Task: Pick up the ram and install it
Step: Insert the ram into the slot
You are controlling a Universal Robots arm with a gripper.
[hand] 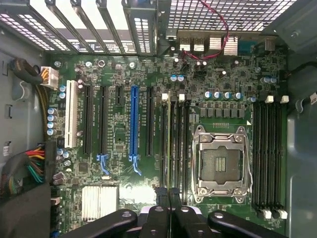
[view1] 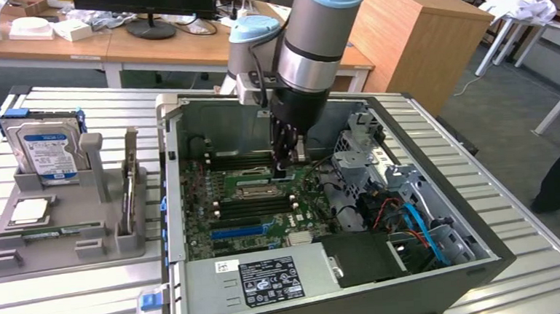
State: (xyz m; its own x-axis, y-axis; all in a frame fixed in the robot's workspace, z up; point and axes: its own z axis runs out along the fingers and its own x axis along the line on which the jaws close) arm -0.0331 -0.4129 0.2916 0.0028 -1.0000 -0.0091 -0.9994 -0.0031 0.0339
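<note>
My gripper (view1: 281,173) is lowered deep into the open computer case, over the memory slots beside the empty processor socket (hand: 220,161). In the wrist view the two black fingers (hand: 161,198) are closed on either side of the ram, the gripper (hand: 168,191) shut on its top edge. The ram is a thin green stick held on edge above the motherboard (hand: 119,134). Another green stick (view1: 129,186) stands upright in the grey holder (view1: 33,252) on the exterior view's left.
The holder also carries a blue-and-white hard drive (view1: 46,151) and a small silver chip (view1: 30,210). The case walls (view1: 173,207), the drive cage (view1: 367,148), cables (view1: 415,218) and the power supply (view1: 258,279) crowd the arm. Desks stand behind.
</note>
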